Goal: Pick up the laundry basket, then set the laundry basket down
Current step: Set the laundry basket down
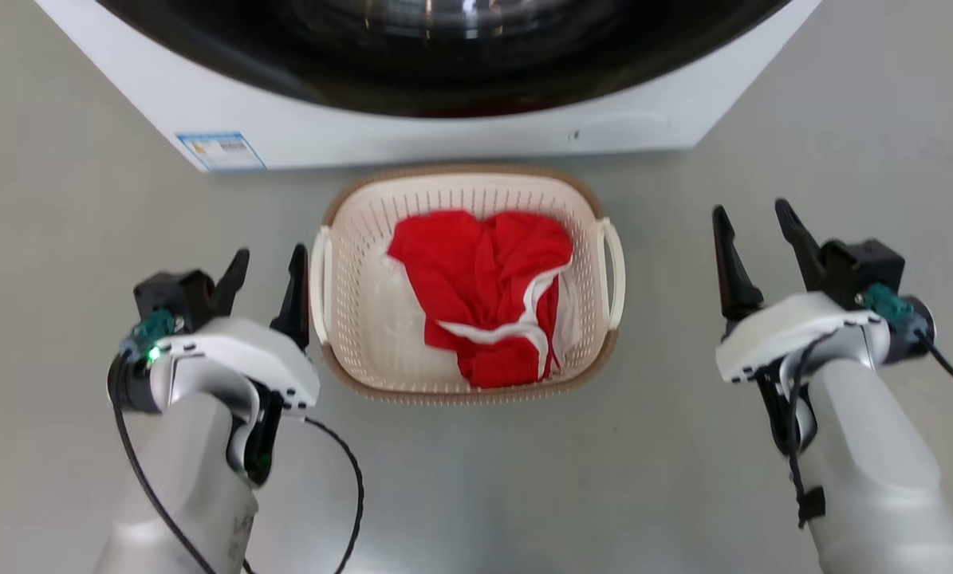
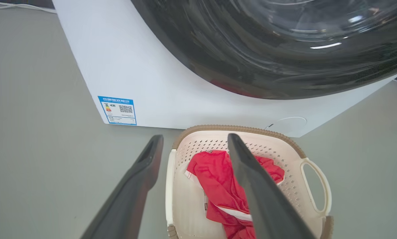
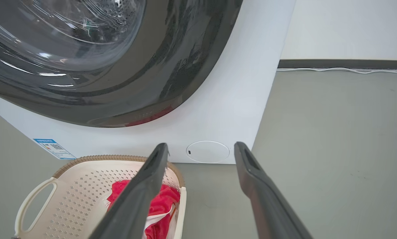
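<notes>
The laundry basket (image 1: pixel 364 263) is cream-white and perforated with a brown rim, and it stands on the floor just before the washing machine. A red garment with white trim (image 1: pixel 484 287) lies in it. My left gripper (image 1: pixel 270 255) is open right beside the basket's left loop handle (image 1: pixel 320 287). In the left wrist view that handle (image 2: pixel 170 186) shows between the spread fingers of the left gripper (image 2: pixel 195 136), ungripped. My right gripper (image 1: pixel 751 209) is open and empty, with a stretch of floor between it and the right handle (image 1: pixel 616 275). From the right wrist, the basket (image 3: pixel 85 186) lies left of the right gripper (image 3: pixel 201 145).
The white washing machine (image 1: pixel 412 135) with its dark round door stands close behind the basket and bears a blue label (image 1: pixel 221 151). Grey floor spreads on both sides and toward me. A white cable (image 3: pixel 344 70) runs along the wall base to the right.
</notes>
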Robot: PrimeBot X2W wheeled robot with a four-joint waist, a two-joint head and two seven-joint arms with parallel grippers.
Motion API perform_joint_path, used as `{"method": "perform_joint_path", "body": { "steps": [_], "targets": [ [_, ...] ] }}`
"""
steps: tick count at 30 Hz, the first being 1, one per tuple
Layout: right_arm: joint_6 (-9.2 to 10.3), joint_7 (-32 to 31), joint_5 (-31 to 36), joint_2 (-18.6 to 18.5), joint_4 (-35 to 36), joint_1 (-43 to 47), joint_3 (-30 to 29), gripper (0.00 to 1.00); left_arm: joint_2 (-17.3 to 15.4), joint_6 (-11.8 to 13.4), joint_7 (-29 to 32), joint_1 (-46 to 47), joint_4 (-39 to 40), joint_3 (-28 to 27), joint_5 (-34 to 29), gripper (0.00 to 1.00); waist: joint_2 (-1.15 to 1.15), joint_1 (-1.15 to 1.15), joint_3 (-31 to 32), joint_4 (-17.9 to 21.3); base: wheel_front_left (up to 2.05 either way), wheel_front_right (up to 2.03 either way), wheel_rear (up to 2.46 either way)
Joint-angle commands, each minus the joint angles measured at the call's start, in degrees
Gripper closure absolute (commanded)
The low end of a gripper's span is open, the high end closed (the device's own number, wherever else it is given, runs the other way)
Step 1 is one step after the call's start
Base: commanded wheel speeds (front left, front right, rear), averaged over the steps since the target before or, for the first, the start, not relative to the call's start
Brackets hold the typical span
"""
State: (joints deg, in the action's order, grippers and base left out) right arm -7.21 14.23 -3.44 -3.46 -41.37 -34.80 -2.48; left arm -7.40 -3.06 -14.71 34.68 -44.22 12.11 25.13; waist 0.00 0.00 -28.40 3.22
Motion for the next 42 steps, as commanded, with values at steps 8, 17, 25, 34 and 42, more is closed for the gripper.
{"method": "perform_joint_path", "body": {
  "steps": [8, 17, 25, 34, 42],
  "targets": [
    [-0.28, 0.8, 3.8, 0.6, 4.5, 7.0, -2.3, 0.00, -0.1, -0.7, -0.3, -8.1, 5.5, -5.7, -1.4, 0.00, 0.00, 0.00, 11.0, -1.1, 0.00, 0.00, 0.00],
    [-0.28, 0.8, 5.0, 0.6, 7.4, 12.1, -2.3, 0.00, 1.0, -0.8, -0.3, -14.1, 9.9, -8.8, -2.2, 0.00, 0.00, 0.00, 17.7, -1.5, 0.00, 0.00, 0.00],
    [-0.28, 0.8, 4.9, 0.6, 10.8, 17.0, -1.2, 0.00, 1.6, -0.4, -0.3, -19.7, 14.8, -10.7, -2.7, 0.00, 0.00, 0.00, 21.7, -1.7, 0.00, 0.00, 0.00],
    [-0.28, -1.7, 4.4, 0.6, 16.1, 22.2, -0.5, 0.00, 1.9, 0.1, 0.1, -25.2, 18.3, -10.4, -2.5, 0.00, 0.00, 0.00, 25.7, -1.7, 0.00, 0.00, 0.00],
    [-0.28, -5.3, 4.9, 0.6, 20.9, 26.4, -0.5, 0.00, 1.7, 1.1, 1.6, -29.0, 21.8, -10.1, -2.3, 0.00, 0.00, 0.00, 28.4, -1.3, 0.00, 0.00, 0.00]
  ]
}}
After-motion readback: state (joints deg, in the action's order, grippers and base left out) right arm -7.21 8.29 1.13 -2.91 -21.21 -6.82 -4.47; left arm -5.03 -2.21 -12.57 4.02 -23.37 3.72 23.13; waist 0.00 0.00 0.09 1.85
